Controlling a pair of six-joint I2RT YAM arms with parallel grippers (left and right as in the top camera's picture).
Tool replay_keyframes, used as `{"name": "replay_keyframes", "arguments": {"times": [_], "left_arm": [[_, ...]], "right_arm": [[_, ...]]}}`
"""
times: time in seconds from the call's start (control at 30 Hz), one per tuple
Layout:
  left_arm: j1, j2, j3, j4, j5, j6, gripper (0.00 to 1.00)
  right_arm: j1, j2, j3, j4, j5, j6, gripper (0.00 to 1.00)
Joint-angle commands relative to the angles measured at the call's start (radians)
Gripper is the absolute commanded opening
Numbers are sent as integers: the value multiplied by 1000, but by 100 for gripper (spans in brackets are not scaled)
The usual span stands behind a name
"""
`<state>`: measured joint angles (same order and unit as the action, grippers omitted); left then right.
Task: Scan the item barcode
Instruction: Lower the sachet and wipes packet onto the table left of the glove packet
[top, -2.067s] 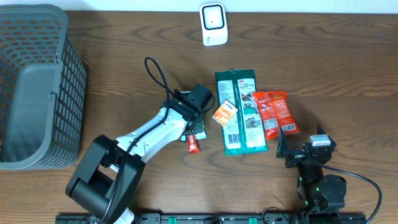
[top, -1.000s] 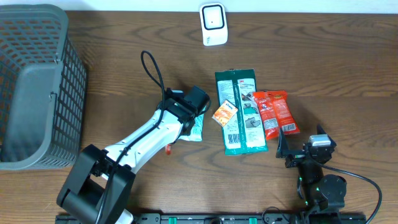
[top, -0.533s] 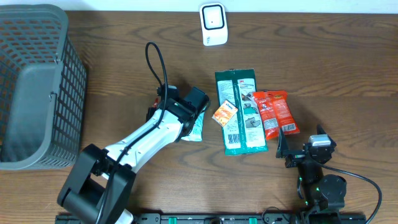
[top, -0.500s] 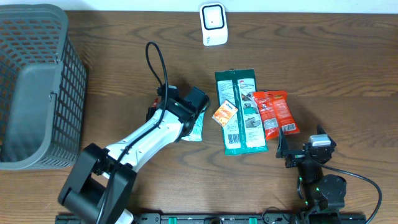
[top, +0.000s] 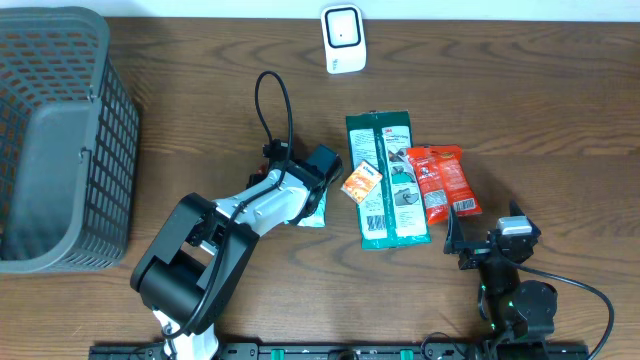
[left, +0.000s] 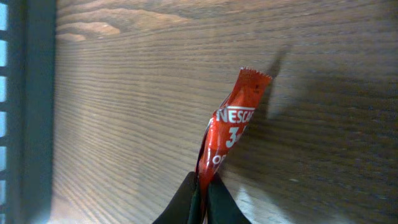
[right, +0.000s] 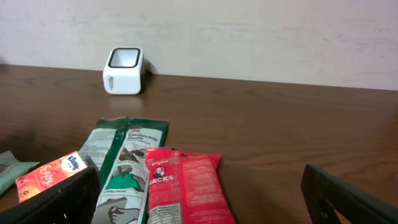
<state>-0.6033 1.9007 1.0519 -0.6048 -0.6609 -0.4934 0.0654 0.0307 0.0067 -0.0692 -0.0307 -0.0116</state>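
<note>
Left gripper (left: 202, 186): fingers pinched together on one end of a red coffee sachet (left: 233, 134), held well short of the white scanner (top: 341, 38). Right gripper (right: 199, 196): fingers wide apart, empty, farther from the scanner.

Risks:
- The end-grip is thin, so the sachet may droop or slip.
- The barcode is not visible and could end up facing away from the scanner.

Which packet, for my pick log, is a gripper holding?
The red Nescafe stick, pinched in the left gripper; the green pack, red snack pack and orange packet lie on the table.
</note>
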Motion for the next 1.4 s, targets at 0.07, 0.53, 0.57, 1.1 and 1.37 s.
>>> {"name": "replay_keyframes", "arguments": {"times": [0.07, 0.53, 0.57, 1.1, 1.37], "left_arm": [[5, 4, -8, 3, 50, -1, 17], [5, -34, 6, 12, 139, -1, 38], [5, -42, 11, 11, 154, -1, 38], [303, -257, 32, 13, 652, 13, 7], [364, -141, 31, 12, 820, 56, 8]], "right_arm": [[-6, -5, -1, -3, -4, -11, 99], [-6, -5, -1, -3, -4, -11, 99], [-6, -5, -1, -3, -4, -11, 99], [-6, -5, -1, -3, -4, -11, 99], [-6, -5, -1, -3, -4, -11, 99]]}}
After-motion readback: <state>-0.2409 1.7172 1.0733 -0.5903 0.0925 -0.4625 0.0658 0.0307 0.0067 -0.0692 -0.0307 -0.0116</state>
